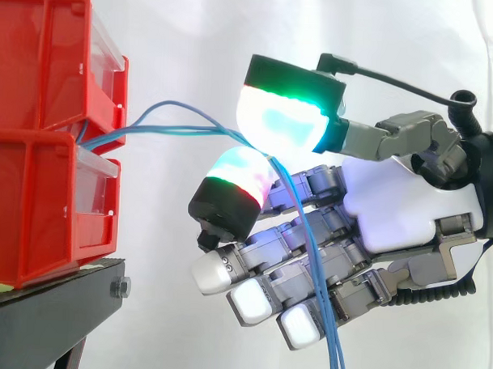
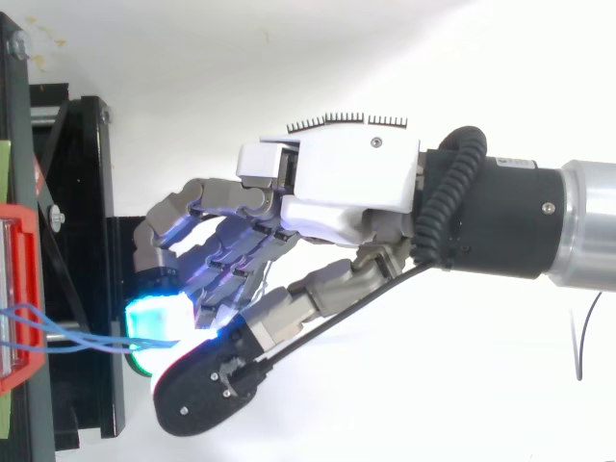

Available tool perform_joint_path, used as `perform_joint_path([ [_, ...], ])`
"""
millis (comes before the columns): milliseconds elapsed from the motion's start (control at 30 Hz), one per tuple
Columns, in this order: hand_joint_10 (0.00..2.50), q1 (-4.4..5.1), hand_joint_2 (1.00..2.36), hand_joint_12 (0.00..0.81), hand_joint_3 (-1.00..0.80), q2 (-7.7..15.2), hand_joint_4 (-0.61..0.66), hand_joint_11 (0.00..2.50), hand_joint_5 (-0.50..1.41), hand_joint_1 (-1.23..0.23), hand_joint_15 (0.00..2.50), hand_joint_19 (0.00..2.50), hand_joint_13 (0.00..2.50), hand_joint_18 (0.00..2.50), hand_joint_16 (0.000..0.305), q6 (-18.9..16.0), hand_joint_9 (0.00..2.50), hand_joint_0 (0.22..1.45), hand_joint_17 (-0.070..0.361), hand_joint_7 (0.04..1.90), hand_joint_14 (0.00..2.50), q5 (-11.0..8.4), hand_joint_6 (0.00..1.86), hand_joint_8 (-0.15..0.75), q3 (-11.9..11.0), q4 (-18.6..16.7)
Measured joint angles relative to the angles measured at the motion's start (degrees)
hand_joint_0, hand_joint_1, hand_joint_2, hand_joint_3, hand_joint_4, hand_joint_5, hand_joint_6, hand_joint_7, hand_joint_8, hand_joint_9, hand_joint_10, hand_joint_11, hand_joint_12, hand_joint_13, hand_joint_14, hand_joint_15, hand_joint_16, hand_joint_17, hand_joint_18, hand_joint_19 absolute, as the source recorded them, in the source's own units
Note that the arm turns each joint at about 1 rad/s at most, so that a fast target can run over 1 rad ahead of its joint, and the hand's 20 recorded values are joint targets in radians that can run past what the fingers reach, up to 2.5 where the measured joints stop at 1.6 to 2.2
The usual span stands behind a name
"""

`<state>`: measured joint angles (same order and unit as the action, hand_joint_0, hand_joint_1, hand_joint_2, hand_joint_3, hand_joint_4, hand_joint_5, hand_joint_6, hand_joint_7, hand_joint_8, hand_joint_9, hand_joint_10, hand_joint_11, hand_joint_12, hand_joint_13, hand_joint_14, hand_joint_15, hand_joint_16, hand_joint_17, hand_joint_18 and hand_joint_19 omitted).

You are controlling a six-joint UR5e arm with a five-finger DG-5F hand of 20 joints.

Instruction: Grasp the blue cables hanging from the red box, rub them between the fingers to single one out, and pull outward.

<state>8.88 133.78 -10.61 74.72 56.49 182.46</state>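
Robot hand, fingers curled, pinches blue cables beside red bins.

The bins sit stacked on the stand, left of the robot hand. The cables run rightward from the bins, pass between two pads and hang down across its fingers.

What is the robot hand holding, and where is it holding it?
The hand pinches the blue cables between two glowing fingers, partway along their length, out from the red box; their loose ends hang down.
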Motion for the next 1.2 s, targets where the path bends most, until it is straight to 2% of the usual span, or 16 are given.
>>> perform_joint_path([
  [300, 0.01, 0.01, 1.00, 0.380, -0.50, 0.0, 0.08, 0.35, -0.17, -0.89, 0.53, 0.50, 0.79, 0.76, 0.049, 0.0, 0.72, 0.49, 0.111, 1.02, 0.02, 0.05, 0.90, 0.260, 0.0, -0.2],
  [500, 0.01, 0.00, 1.00, 0.415, -0.50, 0.0, 0.10, 0.34, -0.17, -0.84, 0.52, 0.51, 0.81, 0.80, 0.055, 0.0, 0.74, 0.42, 0.124, 1.00, 0.02, 0.15, 0.90, 0.289, 0.0, -0.2],
  [633, 0.01, 0.00, 1.00, 0.383, -0.50, 0.0, 0.07, 0.34, -0.17, -0.71, 0.54, 0.56, 0.79, 0.73, 0.049, 0.1, 0.74, 0.51, 0.109, 1.04, 0.02, 0.23, 0.89, 0.260, 0.0, -0.2],
  [733, 0.01, -0.01, 1.00, 0.366, -0.44, 0.0, 0.05, 0.35, -0.16, -0.67, 0.55, 0.60, 0.79, 0.70, 0.045, 0.0, 0.76, 0.58, 0.102, 1.08, 0.02, 0.21, 0.89, 0.245, 0.0, -0.1],
  [833, 0.01, -0.06, 1.01, 0.367, -0.28, 0.0, 0.03, 0.35, -0.16, -0.69, 0.55, 0.60, 0.79, 0.70, 0.045, 0.0, 0.76, 0.59, 0.102, 1.10, 0.02, 0.09, 0.89, 0.247, 0.1, -0.2],
  [933, 0.01, -0.07, 1.01, 0.381, -0.21, 0.0, 0.04, 0.35, -0.16, -0.71, 0.54, 0.58, 0.81, 0.73, 0.048, 0.0, 0.77, 0.59, 0.108, 1.09, 0.02, 0.02, 0.89, 0.261, 0.1, -0.1],
  [1067, 0.01, -0.08, 1.02, 0.374, -0.19, 0.0, 0.04, 0.36, -0.17, -0.76, 0.54, 0.57, 0.79, 0.72, 0.047, 0.0, 0.75, 0.61, 0.106, 1.08, 0.02, -0.01, 0.90, 0.261, 0.1, -0.2],
  [1200, 0.01, -0.09, 1.01, 0.365, -0.25, 0.0, 0.00, 0.35, -0.18, -0.85, 0.53, 0.55, 0.77, 0.71, 0.046, 0.1, 0.71, 0.66, 0.103, 1.12, 0.02, 0.02, 0.90, 0.246, 0.1, -0.2],
])
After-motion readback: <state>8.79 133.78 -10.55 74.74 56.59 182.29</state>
